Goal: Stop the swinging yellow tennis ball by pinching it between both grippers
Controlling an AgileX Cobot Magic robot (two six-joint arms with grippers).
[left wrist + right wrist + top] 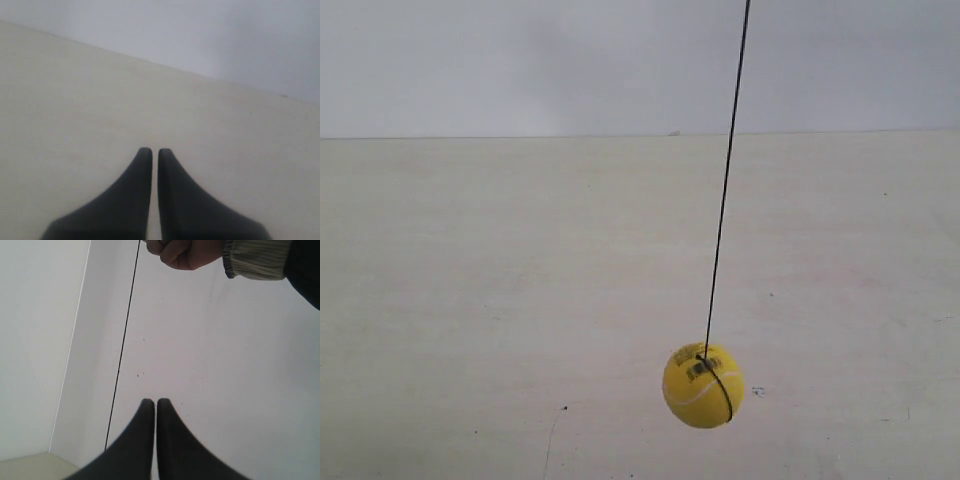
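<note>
Hanging on black string, yellow tennis ball judged light, springy: press opposite sides; black left gripper, right gripper clenched empty.

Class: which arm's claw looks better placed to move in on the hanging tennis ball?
Probably the right. The right claw has the black string in its view; the left claw faces only the table. Both are shut.

Pale cream tabletop — faint streaky grain, a few tiny dark specks
</note>
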